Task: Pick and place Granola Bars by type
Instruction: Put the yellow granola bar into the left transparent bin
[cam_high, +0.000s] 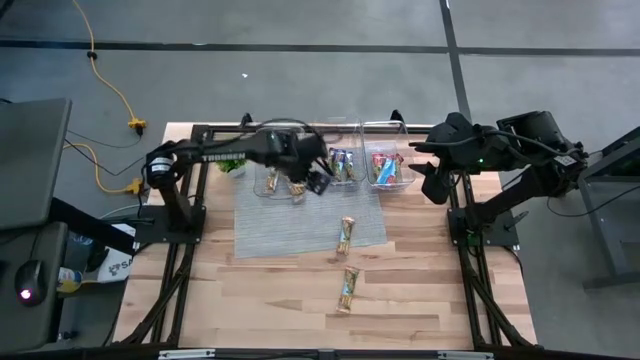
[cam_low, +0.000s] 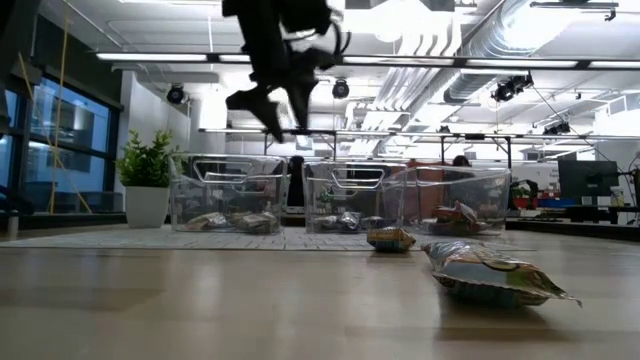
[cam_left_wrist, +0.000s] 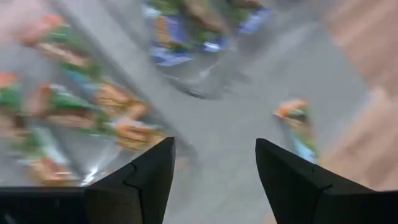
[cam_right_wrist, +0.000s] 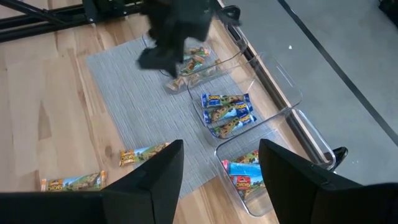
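My left gripper (cam_high: 314, 185) (cam_left_wrist: 214, 168) hangs open and empty above the near edge of the left clear bin (cam_high: 272, 178), high over the bins in the low view (cam_low: 266, 104). That bin holds tan/orange-green granola bars (cam_left_wrist: 118, 124). The middle bin (cam_high: 345, 164) holds blue bars (cam_right_wrist: 225, 112). The right bin (cam_high: 388, 168) holds red and blue bars (cam_right_wrist: 244, 174). Two tan/orange-green bars lie flat outside the bins: one on the grey mat (cam_high: 346, 233) (cam_low: 390, 238), one on the bare wood nearer me (cam_high: 347, 288) (cam_low: 490, 272). My right gripper (cam_high: 432, 188) (cam_right_wrist: 221, 168) waits open and empty to the right of the bins.
The grey woven mat (cam_high: 300, 225) lies under and in front of the three bins. A small green plant in a white pot (cam_low: 147, 180) stands left of the bins. Bare wood (cam_high: 250, 300) stretches toward the near edge. Dark arm frames flank both table sides.
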